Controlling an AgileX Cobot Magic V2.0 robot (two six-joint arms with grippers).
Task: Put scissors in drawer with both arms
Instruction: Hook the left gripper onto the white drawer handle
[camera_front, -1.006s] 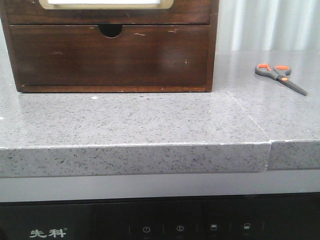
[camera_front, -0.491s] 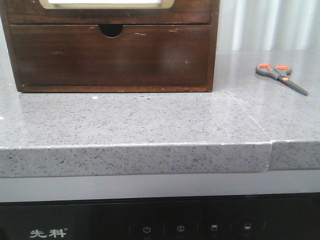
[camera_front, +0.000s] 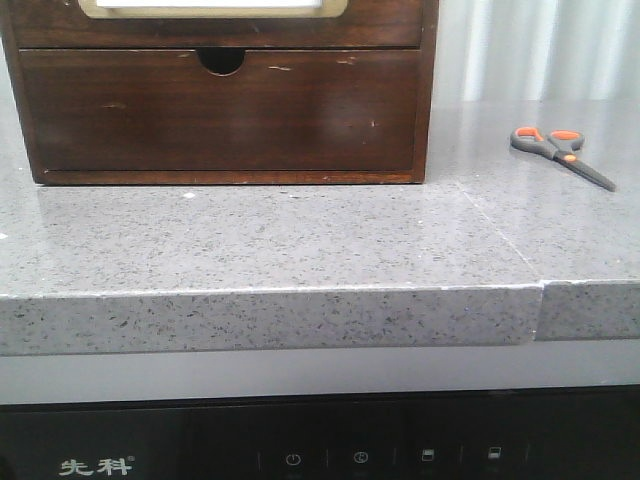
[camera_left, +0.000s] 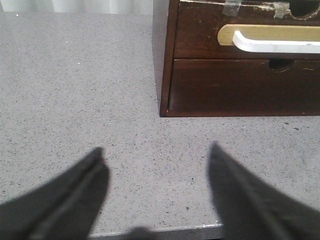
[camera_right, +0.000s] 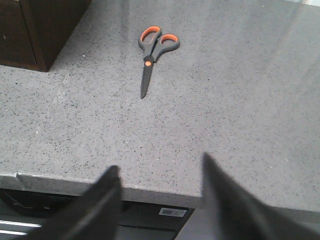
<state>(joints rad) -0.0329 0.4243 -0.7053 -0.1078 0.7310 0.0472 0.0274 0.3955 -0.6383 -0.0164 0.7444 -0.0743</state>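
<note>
Scissors (camera_front: 561, 153) lie flat on the counter (camera_front: 300, 240), right of the cabinet (camera_front: 220, 100); no arm shows from the front. My left gripper (camera_left: 157, 170), fingers apart, faces the drawer (camera_left: 270, 40), free counter between. My right gripper (camera_right: 160, 185), fingers spread, hangs past the counter edge, scissors straight ahead; I should approach low, pinching the handles.

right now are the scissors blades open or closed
Closed: the scissors lie flat on the countertop with both blades together as one dark strip.
</note>
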